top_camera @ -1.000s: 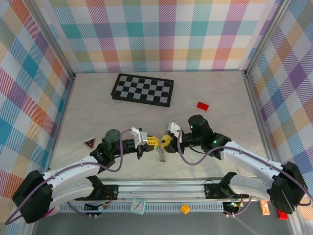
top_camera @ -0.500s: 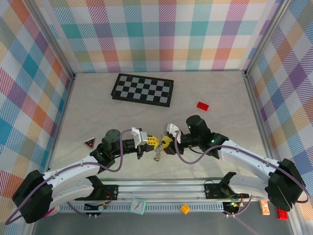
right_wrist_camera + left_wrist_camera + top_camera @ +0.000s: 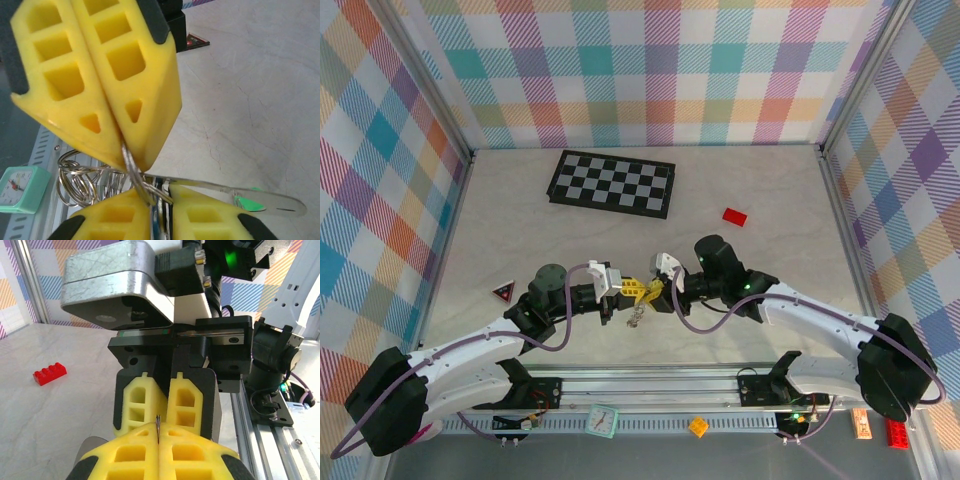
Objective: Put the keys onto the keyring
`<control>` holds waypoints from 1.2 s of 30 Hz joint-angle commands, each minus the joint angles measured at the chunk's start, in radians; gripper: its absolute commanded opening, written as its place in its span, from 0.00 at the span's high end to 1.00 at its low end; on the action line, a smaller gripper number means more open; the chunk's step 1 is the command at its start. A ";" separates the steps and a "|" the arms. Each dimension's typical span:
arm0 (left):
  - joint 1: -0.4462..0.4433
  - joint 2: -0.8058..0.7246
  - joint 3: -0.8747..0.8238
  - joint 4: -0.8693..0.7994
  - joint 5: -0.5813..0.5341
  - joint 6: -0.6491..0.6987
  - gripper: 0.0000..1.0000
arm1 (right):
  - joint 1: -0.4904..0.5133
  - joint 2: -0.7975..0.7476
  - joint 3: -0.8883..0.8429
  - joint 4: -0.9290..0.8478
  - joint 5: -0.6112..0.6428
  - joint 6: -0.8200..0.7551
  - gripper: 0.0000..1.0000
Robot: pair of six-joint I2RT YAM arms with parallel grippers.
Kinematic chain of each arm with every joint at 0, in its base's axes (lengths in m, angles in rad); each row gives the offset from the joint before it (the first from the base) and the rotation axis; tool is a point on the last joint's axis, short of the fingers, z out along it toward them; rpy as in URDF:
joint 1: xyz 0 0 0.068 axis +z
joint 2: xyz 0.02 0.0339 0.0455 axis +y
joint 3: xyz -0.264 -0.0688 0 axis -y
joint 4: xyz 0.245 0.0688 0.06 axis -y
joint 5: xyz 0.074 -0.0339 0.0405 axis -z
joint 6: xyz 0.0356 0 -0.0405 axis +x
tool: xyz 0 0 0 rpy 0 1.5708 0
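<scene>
Both grippers meet tip to tip above the table's near middle. My left gripper (image 3: 631, 290) (image 3: 158, 429) (image 3: 122, 145) is shut on the thin wire of the grey keyring (image 3: 636, 318) (image 3: 158, 424) (image 3: 131, 167), whose loops hang below in a bunch. Facing it, my right gripper (image 3: 658, 288) (image 3: 165, 402) (image 3: 161, 200) has its yellow fingers closed to a narrow gap. The blue key (image 3: 155, 225) sits in that gap and the ring wire runs into it. The green key (image 3: 247, 202) sticks out sideways to the right of the right fingers, its metal blade reaching to the ring.
A chequered board (image 3: 612, 183) lies at the back. A red brick (image 3: 734, 216) (image 3: 50, 374) lies to the right, a red-and-black triangle (image 3: 502, 292) to the left. On the front rail (image 3: 650, 385) sit a mint clock (image 3: 603, 420) (image 3: 17, 190) and small bricks.
My right gripper has moved left up against the left gripper and its jaws have narrowed. The hanging ring has shifted slightly left. The left arm has stayed still.
</scene>
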 commanded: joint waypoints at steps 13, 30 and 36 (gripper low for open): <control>-0.004 -0.051 0.016 -0.047 -0.043 0.054 1.00 | 0.006 -0.115 0.040 -0.163 0.045 -0.076 1.00; -0.004 -0.074 0.028 -0.139 -0.083 0.078 0.67 | 0.006 -0.173 0.151 -0.315 0.164 -0.159 1.00; -0.005 -0.169 0.012 -0.139 -0.244 0.068 0.57 | 0.008 -0.111 0.207 -0.364 0.181 -0.170 1.00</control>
